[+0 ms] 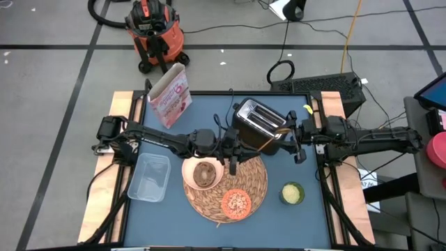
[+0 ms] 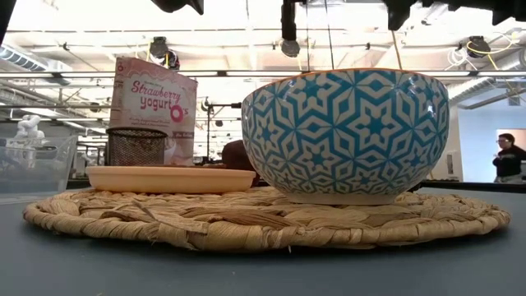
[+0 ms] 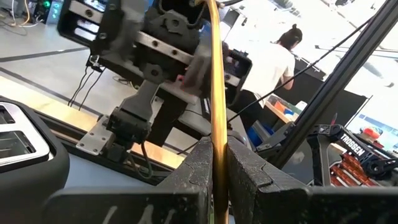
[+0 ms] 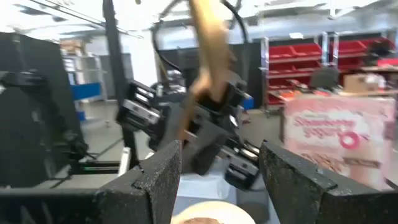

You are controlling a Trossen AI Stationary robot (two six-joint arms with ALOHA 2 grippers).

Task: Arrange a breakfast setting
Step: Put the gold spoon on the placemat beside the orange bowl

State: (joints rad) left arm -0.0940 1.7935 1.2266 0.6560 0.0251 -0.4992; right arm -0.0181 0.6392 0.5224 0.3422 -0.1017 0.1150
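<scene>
The round woven straw placemat (image 1: 226,185) at the worktop's front edge already carries the patterned bowl (image 1: 203,173) and orange dish (image 1: 236,203). The left gripper (image 1: 232,164) pinches the wooden spoon (image 3: 216,93), unplaced; the right gripper (image 1: 300,155) hangs half-spread.

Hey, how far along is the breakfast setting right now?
Done: the bowl and orange dish sit on the woven placemat. In hand: the left end effector is shut on the wooden spoon, held above the mat. Left: setting the spoon down; the cereal box stands off at the table's far edge.
</scene>
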